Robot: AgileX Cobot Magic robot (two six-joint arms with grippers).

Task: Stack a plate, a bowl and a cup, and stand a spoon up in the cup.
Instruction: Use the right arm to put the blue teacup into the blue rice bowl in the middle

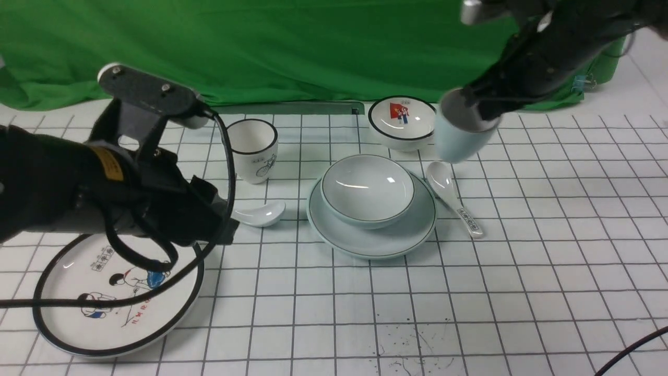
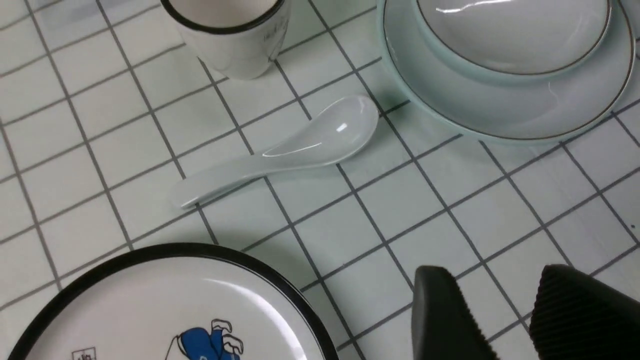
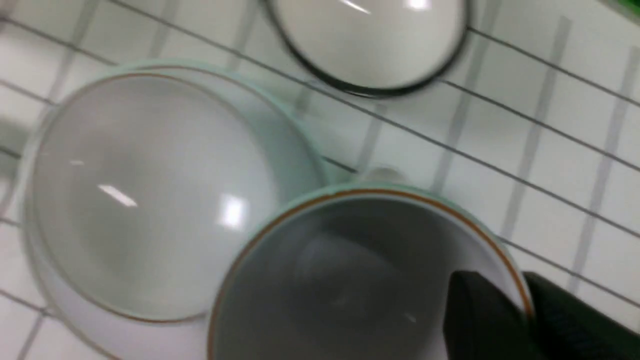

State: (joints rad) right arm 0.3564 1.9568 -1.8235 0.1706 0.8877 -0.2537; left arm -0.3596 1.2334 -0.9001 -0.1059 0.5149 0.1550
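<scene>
The plain pale bowl (image 1: 368,190) sits in the pale plate (image 1: 417,224) at the table's middle. My right gripper (image 1: 477,104) is shut on the rim of the pale blue cup (image 1: 459,133), one finger inside and one outside, and holds it in the air to the right of and behind the bowl. In the right wrist view the cup (image 3: 350,280) hangs beside the bowl (image 3: 150,195). The plain white spoon (image 1: 260,214) lies left of the plate; it also shows in the left wrist view (image 2: 300,145). My left gripper (image 2: 495,280) is open and empty, short of the spoon.
A black-rimmed plate with cartoon children (image 1: 104,297) lies front left under my left arm. A cup with a bicycle drawing (image 1: 253,149) stands behind the plain spoon. A black-rimmed bowl with a red picture (image 1: 402,122) stands at the back. A spoon with printed characters (image 1: 454,201) lies right of the plate.
</scene>
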